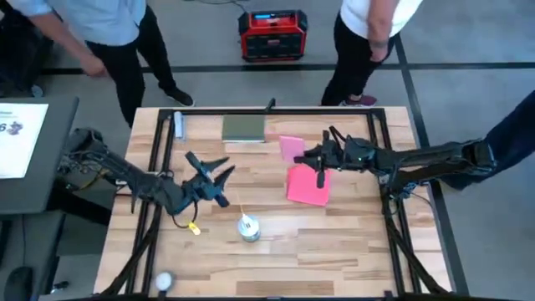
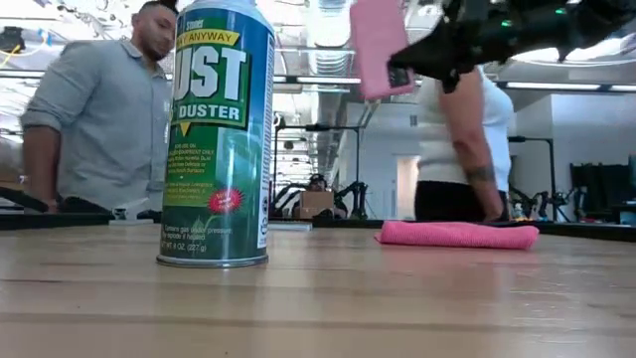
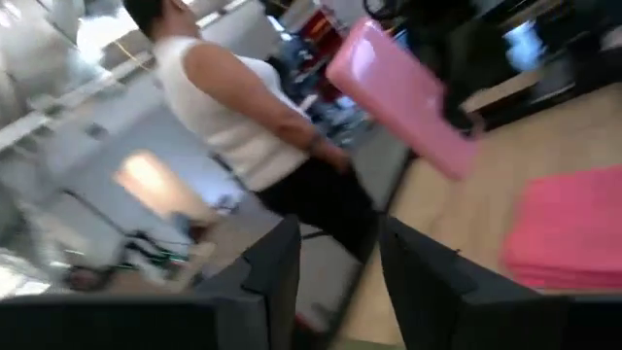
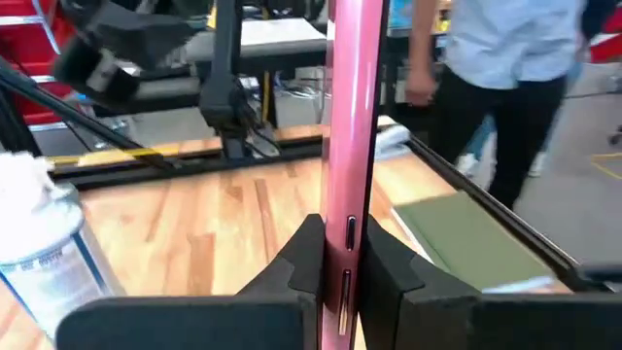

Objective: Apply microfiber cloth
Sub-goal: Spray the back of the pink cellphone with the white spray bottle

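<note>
high view: microfiber cloth (image 1: 308, 186) lies flat on the desk (image 1: 334, 251), well right of the duster can (image 1: 248, 227). right gripper (image 1: 320, 158) sits just above the cloth's far edge, pinching the pink phone (image 1: 292, 148) edge-on, lifted clear of the desk. green pad (image 1: 243, 128) lies beyond the can, near the desk's far edge. left gripper (image 1: 219, 170) hovers left of the cloth, fingers spread, holding nothing. two people stand beyond the desk.

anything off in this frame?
Yes: the right gripper is shut on the phone, held edge-up in the air, while the microfiber cloth lies untouched on the table. Left gripper waits open.
</note>
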Available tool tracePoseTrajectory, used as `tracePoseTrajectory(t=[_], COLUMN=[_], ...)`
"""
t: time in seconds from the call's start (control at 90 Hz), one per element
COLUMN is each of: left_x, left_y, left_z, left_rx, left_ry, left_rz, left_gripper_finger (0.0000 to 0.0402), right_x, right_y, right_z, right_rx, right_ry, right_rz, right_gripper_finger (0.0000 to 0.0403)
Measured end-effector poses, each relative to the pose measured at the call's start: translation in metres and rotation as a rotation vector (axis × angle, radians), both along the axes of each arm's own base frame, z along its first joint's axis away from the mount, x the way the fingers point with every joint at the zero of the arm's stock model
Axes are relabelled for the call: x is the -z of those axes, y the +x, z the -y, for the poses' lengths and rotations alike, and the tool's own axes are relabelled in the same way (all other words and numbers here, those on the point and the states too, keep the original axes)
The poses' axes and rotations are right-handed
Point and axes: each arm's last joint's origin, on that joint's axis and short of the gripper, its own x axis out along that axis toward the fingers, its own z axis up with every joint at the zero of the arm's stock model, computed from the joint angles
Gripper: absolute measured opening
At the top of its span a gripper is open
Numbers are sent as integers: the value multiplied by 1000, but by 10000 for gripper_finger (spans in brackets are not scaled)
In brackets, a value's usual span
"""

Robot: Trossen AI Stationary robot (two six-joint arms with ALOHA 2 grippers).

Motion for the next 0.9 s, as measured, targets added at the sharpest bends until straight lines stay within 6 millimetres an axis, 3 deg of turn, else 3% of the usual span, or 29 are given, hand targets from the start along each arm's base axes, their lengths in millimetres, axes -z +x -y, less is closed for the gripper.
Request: tracePoseTrajectory(t=[0.344,0.578,0.789,0.9], left_x=[25,30,38,49], left_y=[-17,-17,-14,-8], left_z=[27,29,35,41], left_rx=[203,269,344,345], left_ry=[-344,-528,-687,-704], left_rz=[15,23,-17,-48], left_gripper_finger=[68,65,8,6], right_x=[19,21,21,21], right_y=[-17,-18,-19,-19], right_z=[-16,-25,-32,-34], right_rx=[32,35,37,36], right_ry=[11,18,18,18], right_rz=[-26,-27,-26,-24], right_gripper_finger=[18,18,18,18])
